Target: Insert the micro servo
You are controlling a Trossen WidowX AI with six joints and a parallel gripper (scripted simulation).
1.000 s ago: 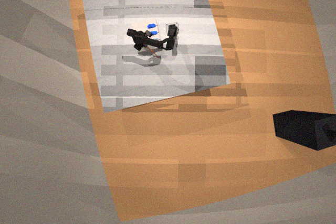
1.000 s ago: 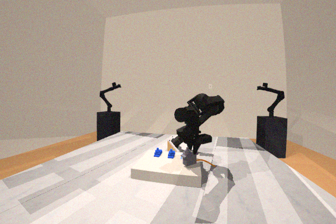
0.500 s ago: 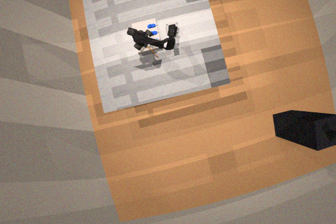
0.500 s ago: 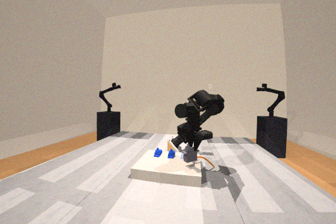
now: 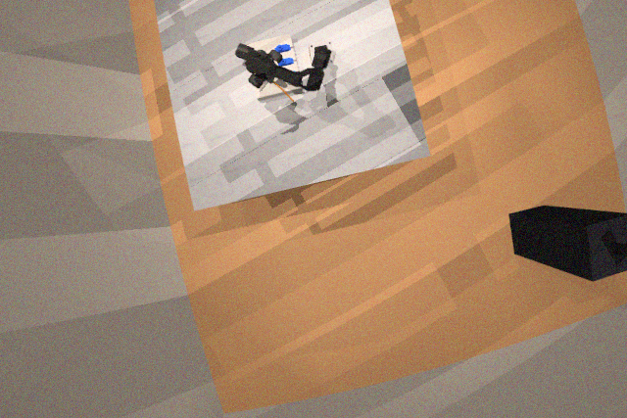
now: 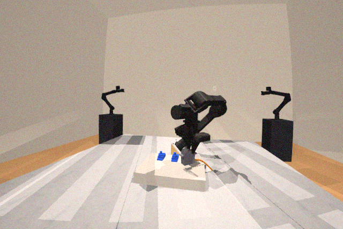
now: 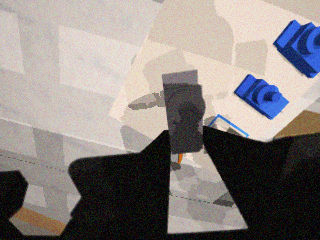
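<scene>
Black arm [image 6: 204,107] folded forward and down, gripper [image 7: 186,145] pointing downward, fingers clamped on grey micro servo [image 7: 183,117]

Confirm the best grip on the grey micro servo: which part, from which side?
Grip the body's two flat side walls from above, as the gripper does now. The grey micro servo has parallel sides; ears and orange cable stay free for seating in the blue-marked pocket.

Servo [image 7: 183,117]: small grey block, round shaft hub on the face toward the wrist camera, orange cable [image 7: 180,158] trailing from its near end. Held over the cream deck [image 6: 177,175], near its right edge. Pocket [image 7: 227,125]: blue-outlined rectangle on deck, just beside the servo, unfilled.
</scene>
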